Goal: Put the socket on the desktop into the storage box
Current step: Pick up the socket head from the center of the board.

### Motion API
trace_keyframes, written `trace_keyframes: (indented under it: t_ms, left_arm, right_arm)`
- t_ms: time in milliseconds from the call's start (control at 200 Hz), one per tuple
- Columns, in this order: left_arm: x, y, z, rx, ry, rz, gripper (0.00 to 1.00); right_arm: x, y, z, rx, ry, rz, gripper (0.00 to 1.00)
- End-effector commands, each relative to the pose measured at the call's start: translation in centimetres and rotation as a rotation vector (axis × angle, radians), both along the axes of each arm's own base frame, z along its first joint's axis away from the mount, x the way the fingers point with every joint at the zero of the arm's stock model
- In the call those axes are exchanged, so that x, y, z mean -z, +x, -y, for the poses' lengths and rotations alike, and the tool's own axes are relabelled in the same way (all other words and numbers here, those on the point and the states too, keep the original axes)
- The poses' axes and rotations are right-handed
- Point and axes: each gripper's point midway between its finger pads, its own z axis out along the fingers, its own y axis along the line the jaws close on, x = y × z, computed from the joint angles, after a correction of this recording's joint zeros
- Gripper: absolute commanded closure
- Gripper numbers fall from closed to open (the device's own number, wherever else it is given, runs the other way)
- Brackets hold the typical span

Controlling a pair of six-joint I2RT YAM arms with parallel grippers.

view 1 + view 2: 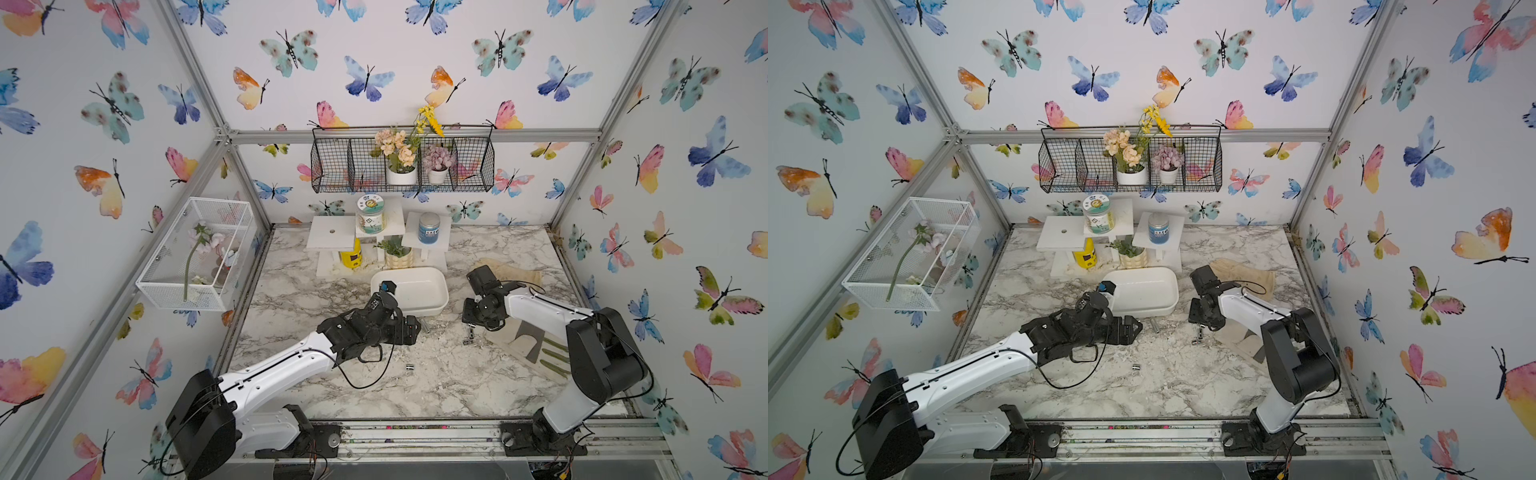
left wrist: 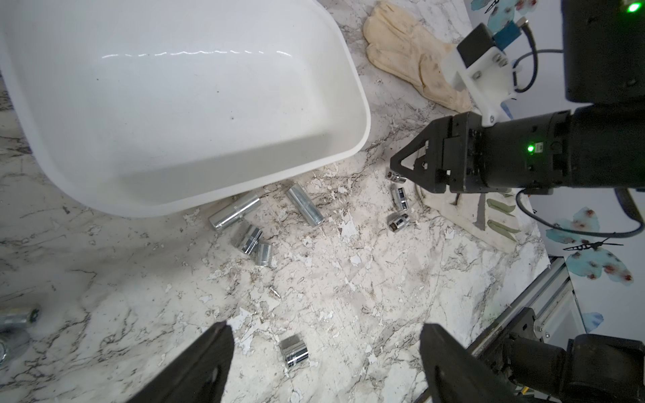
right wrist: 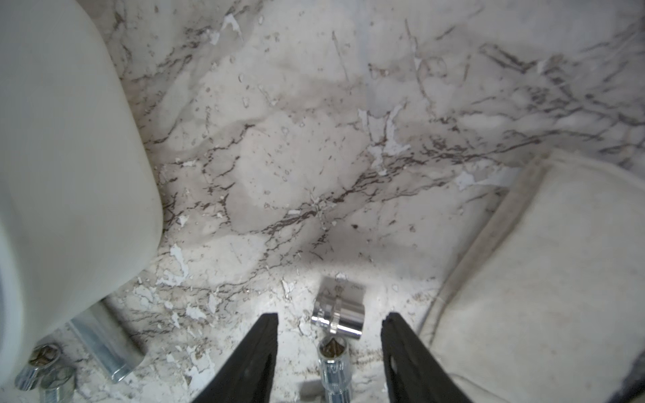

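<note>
Sockets (image 2: 234,211) lie beside storage box (image 2: 174,104) (on desktop (image 2: 349,296)).

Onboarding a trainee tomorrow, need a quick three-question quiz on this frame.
1. True or false: the left gripper is shut.
2. Between the right gripper's fingers is: A nothing, B a socket, C a screwdriver.
3. What shows inside the storage box?
Key: 1 false, its fingers are wide apart. 2 B. 3 Nothing in the part shown; each socket in view lies on the desktop.
</note>
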Motion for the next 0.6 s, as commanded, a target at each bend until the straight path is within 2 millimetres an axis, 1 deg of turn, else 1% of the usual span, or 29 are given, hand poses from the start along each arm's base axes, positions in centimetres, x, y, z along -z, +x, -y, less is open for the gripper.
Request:
trace_keyframes:
  t_ms: [0, 430, 596]
  left_arm:
    - [-0.2, 0.1, -0.3, -0.019, 0.0, 0.021, 0.11]
    - [-0.1, -0.2, -0.7, -0.021, -0.001, 0.02, 0.11]
    - [-0.2, -0.2, -0.7, -0.024, -0.003, 0.022, 0.11]
  right_arm:
    - [1.1, -0.5, 0.6, 0.024, -0.041, -0.021, 0.48]
    - [2.3, -0.9, 0.5, 0.039, -0.039, -0.042, 0.51]
    - [2.6, -1.0, 0.3, 0.039, -0.027, -0.047, 0.54]
